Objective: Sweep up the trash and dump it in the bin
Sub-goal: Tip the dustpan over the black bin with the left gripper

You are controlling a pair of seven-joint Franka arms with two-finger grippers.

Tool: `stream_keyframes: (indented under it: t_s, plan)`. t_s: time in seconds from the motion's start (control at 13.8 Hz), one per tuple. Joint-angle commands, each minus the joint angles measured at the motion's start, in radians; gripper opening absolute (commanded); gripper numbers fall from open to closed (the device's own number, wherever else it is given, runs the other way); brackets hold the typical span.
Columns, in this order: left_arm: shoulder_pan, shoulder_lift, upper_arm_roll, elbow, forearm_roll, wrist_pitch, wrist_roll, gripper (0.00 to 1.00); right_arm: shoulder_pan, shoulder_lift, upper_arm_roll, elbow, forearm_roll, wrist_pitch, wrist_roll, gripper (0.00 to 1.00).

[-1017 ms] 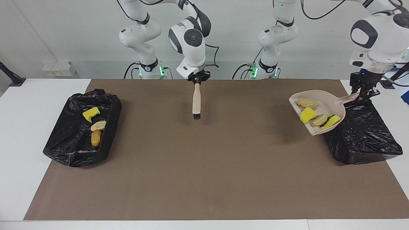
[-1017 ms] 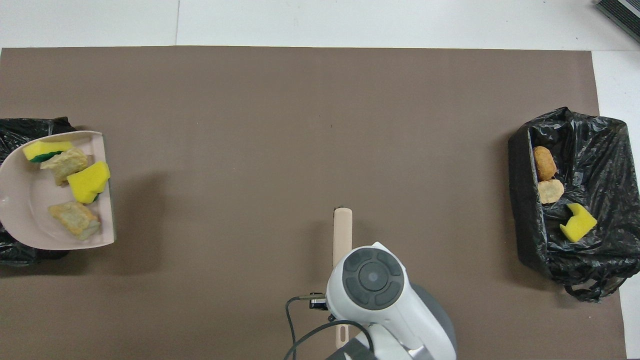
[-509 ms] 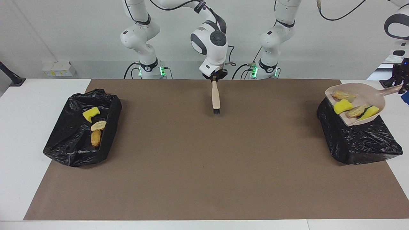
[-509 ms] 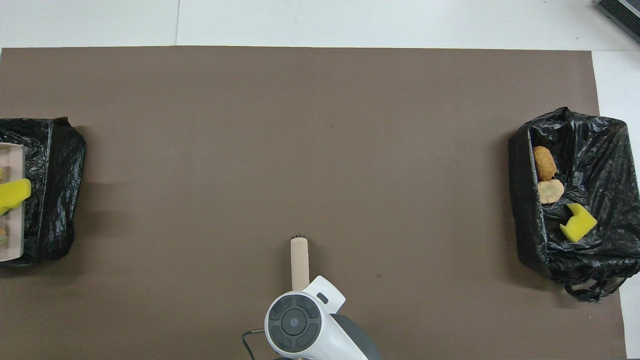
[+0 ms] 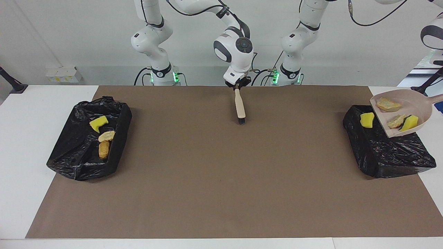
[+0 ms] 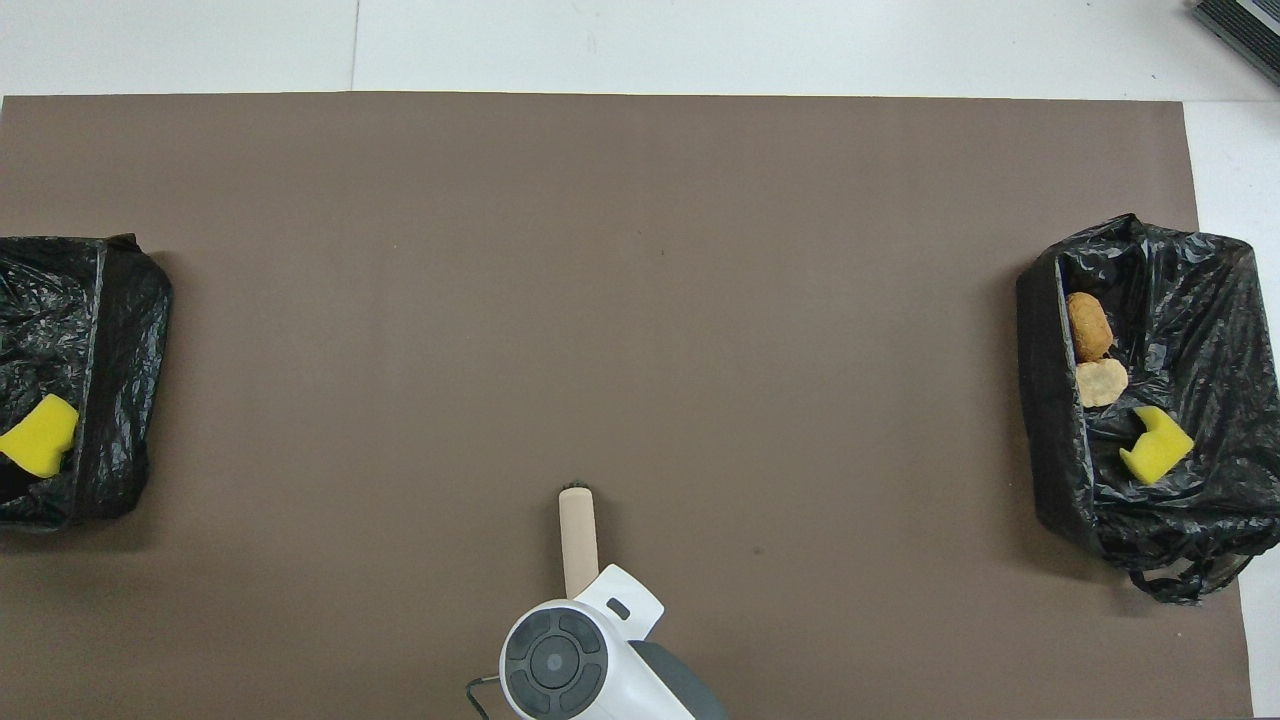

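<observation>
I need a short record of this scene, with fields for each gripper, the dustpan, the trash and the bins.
right gripper: shut on brush, over the mat
left gripper: out of view, shut
dustpan: tilted above bin at left arm's end, three scraps inside
yellow sponge: in that bin
bin at right arm's end: holds three scraps

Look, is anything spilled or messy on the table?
Nothing spilled. The brown mat is bare. Scraps lie in both black bins. The tilted dustpan over one bin holds three pieces; one yellow sponge has landed in that bin.
</observation>
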Motion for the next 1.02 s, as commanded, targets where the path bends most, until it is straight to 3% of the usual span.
stream_keyframes:
  t_s: [0.0, 0.22, 0.36, 0.58, 0.94]
  plan:
    - [-0.005, 0.002, -0.006, 0.019, 0.101, 0.010, -0.077, 0.00, 0.001, -0.006, -0.003, 0.006, 0.049, -0.014, 0.014, 0.00]
    - [-0.022, -0.012, -0.008, 0.013, 0.196, 0.004, -0.175, 0.00, 0.000, -0.008, -0.003, 0.003, 0.052, -0.016, 0.013, 0.00]
    - [-0.040, -0.012, -0.006, 0.016, 0.255, -0.010, -0.205, 0.00, -0.003, -0.006, -0.003, 0.007, 0.052, -0.022, 0.008, 0.99]
    - [-0.045, -0.024, -0.008, 0.022, 0.310, -0.011, -0.225, 0.00, -0.023, 0.000, -0.004, 0.050, 0.051, -0.066, 0.001, 1.00]
    - [-0.067, -0.068, -0.009, 0.017, 0.387, -0.053, -0.246, 0.00, -0.173, -0.035, -0.013, 0.168, 0.032, -0.256, -0.120, 1.00]
